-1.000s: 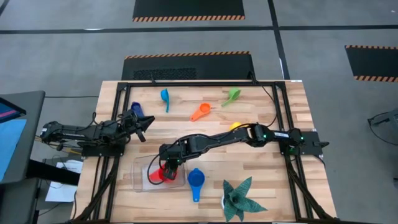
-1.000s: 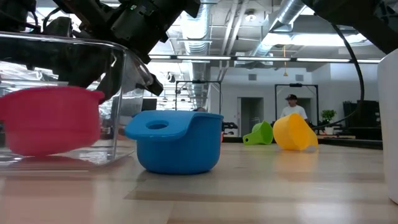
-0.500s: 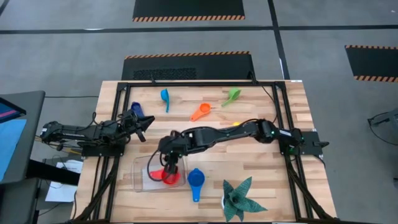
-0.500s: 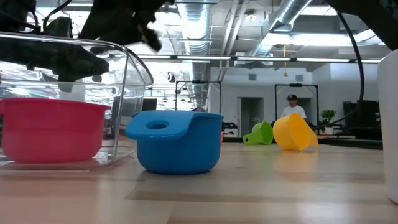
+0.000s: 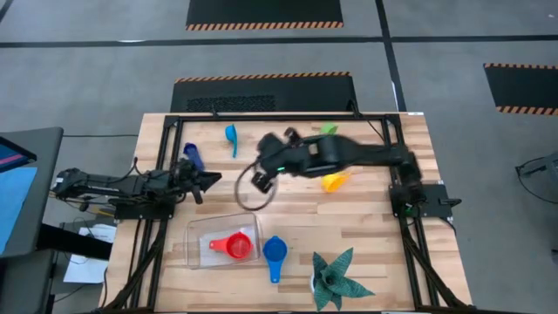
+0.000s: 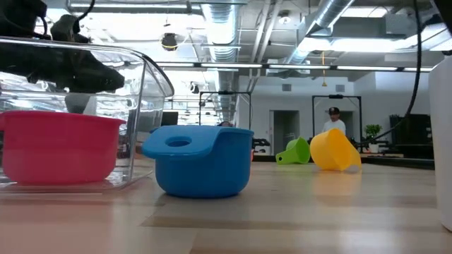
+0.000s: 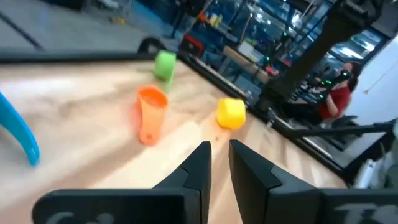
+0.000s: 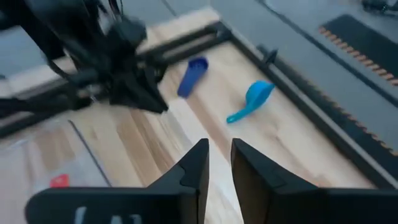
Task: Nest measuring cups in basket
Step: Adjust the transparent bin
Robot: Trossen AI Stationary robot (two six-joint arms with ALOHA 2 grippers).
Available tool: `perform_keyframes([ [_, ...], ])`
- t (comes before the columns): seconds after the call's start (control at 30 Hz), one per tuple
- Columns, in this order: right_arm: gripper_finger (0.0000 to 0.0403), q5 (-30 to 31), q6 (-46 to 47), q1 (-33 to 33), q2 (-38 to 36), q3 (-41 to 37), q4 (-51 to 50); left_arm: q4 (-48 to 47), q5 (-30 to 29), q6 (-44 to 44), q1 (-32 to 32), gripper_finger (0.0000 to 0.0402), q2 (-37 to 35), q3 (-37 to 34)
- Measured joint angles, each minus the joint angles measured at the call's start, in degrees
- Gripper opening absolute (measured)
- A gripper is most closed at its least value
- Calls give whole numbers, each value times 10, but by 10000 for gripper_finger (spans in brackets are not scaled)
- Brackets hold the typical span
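The red cup (image 5: pixel 232 246) lies in the clear basket (image 5: pixel 197 235); six cups lie outside on the surface. The right end effector (image 5: pixel 261 179), fingers nearly together and empty, hangs mid-surface. Likely risk: nudging the blue cup (image 5: pixel 275 253) beside the basket or nesting sizes out of order.

Both arms are built from dark, near-black segments. Small green lights are seen glowing on the right arm (image 5: pixel 349 155), plus a thin black cable loop underneath. Each gripper is made of two dark angular fingers (image 7: pixel 198 167).
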Motion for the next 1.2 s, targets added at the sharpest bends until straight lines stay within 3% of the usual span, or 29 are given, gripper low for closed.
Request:
perform_keyframes([
  [0.2,76,98,4,36,-75,0,-72,-3,45,-34,0,37,81,15],
  [0.37,70,179,93,53,-107,0,-199,-9,59,-17,0,6,191,71],
  [0.57,69,183,211,54,-109,-3,-300,-88,87,36,0,0,330,198],
  [0.67,69,174,205,54,-103,-8,-299,-191,90,78,0,0,408,268],
  [0.8,69,173,204,53,-88,-8,-301,-256,112,134,0,0,500,336],
  [1.0,69,173,194,53,-72,-10,-301,-258,164,183,0,0,599,400],
  [1.2,69,171,187,58,-65,-11,-302,-273,237,198,-5,0,653,434],
])
